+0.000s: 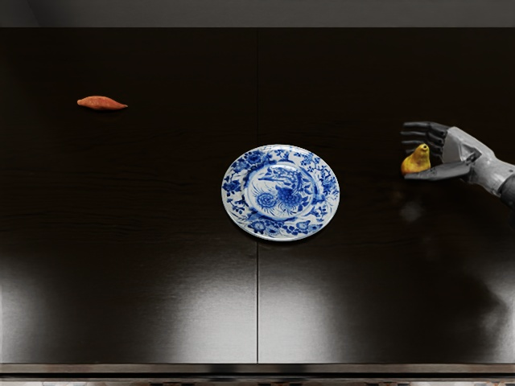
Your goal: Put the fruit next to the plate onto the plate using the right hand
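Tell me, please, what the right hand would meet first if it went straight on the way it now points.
The yellow fruit, close before the right hand; beyond it, perhaps the plate.

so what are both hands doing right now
left hand: not in view
right hand: fingers closed on the fruit

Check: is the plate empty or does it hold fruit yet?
Empty: the plate shows only its blue pattern. The yellow fruit is off to its right, held in the right hand.
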{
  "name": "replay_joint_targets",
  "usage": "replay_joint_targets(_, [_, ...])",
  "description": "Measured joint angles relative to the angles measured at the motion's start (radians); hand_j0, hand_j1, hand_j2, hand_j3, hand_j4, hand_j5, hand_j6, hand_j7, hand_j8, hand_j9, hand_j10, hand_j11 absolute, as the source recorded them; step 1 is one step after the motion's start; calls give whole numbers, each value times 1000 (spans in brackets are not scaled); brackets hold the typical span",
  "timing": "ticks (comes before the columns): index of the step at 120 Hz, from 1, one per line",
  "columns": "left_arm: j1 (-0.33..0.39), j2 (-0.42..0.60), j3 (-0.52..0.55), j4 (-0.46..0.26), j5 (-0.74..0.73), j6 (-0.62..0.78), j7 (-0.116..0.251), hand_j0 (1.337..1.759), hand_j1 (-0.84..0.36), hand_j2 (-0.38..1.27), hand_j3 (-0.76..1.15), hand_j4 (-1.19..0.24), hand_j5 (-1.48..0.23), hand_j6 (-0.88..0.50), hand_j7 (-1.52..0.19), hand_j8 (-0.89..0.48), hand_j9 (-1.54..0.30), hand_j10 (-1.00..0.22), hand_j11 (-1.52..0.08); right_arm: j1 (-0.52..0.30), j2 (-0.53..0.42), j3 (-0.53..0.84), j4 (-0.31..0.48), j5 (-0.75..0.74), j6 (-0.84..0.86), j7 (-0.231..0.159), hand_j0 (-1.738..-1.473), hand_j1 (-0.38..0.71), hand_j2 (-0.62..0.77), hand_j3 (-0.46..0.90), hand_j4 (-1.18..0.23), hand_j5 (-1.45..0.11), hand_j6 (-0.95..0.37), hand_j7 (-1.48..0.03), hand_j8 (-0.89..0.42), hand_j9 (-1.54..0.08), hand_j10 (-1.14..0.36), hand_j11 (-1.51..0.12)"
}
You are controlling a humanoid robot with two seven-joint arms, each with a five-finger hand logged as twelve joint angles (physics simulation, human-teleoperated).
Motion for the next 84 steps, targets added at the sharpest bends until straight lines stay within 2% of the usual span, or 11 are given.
replay_joint_targets(13, [0, 0, 0, 0, 0, 0, 0, 1658, 349, 0, 0, 0, 0, 0, 0, 0, 0, 0, 0, 0, 2, -2, 0, 8, 4, 0, -1658, 76, -57, 0, -390, -477, -385, -479, -386, -474, -493, -477])
replay_joint_targets(50, [0, 0, 0, 0, 0, 0, 0, 1658, 349, 0, 0, 0, 0, 0, 0, 0, 0, 0, 0, 1, 16, -9, -1, 6, 5, 0, -1658, 118, -60, 0, -424, -537, -425, -529, -418, -535, -649, -527])
replay_joint_targets(68, [0, 0, 0, 0, 0, 0, 0, 1658, 349, 0, 0, 0, 0, 0, 0, 0, 0, 0, 0, 2, 24, -17, -5, 6, -1, 0, -1658, 134, -62, 0, -434, -558, -437, -547, -428, -556, -671, -545])
replay_joint_targets(78, [0, 0, -1, 0, 0, 0, 0, 1658, 349, 0, 0, 0, 0, 0, 0, 0, 0, 0, 0, 2, 29, -20, -9, 12, -1, 0, -1658, 164, -60, 0, -469, -597, -471, -586, -461, -595, -719, -584])
replay_joint_targets(84, [0, 0, -1, 0, 0, 0, 0, 1658, 349, 0, 0, 0, 0, 0, 0, 0, 0, 0, 0, 3, 32, -26, -12, 11, -2, 0, -1658, 191, -63, 0, -493, -625, -494, -616, -487, -622, -698, -614])
